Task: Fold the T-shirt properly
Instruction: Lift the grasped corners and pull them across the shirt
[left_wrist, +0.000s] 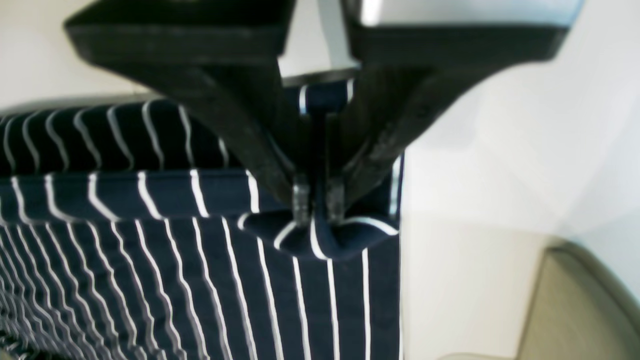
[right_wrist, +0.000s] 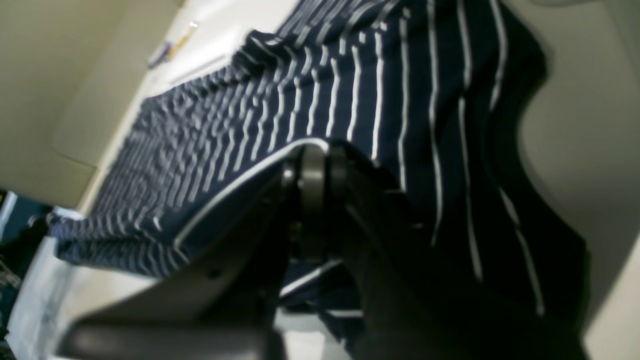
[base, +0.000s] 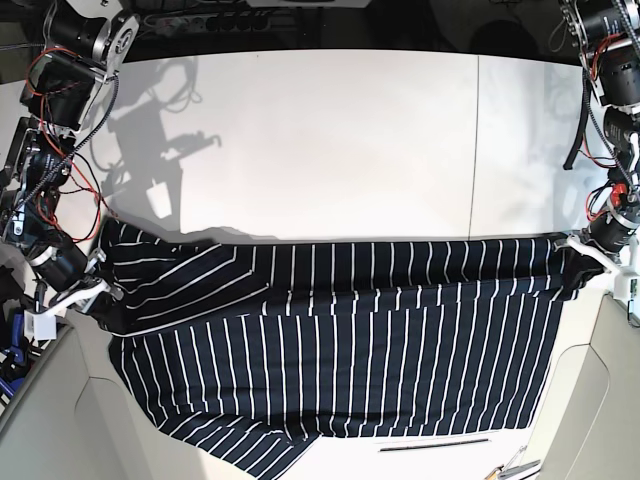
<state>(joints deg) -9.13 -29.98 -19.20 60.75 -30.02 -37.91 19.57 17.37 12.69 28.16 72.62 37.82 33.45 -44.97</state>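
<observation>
The T-shirt (base: 340, 340), dark navy with thin white stripes, is stretched across the front of the white table, and its lower part lies on the table top. My left gripper (base: 580, 262), at the right of the base view, is shut on a pinched fold at the shirt's corner (left_wrist: 320, 235). In the left wrist view the left gripper (left_wrist: 318, 207) has its jaws pressed together on the cloth. My right gripper (base: 105, 292), at the left of the base view, is shut on the shirt's other end. In the right wrist view the right gripper (right_wrist: 312, 165) clamps a white-piped edge (right_wrist: 235, 190).
The white table (base: 330, 140) stretches away behind the shirt. Beige padded surfaces (base: 60, 420) flank the front on both sides. A thin dark strip (base: 435, 444) lies below the shirt's hem. Red and black cables (base: 45, 190) run along the arm on the left.
</observation>
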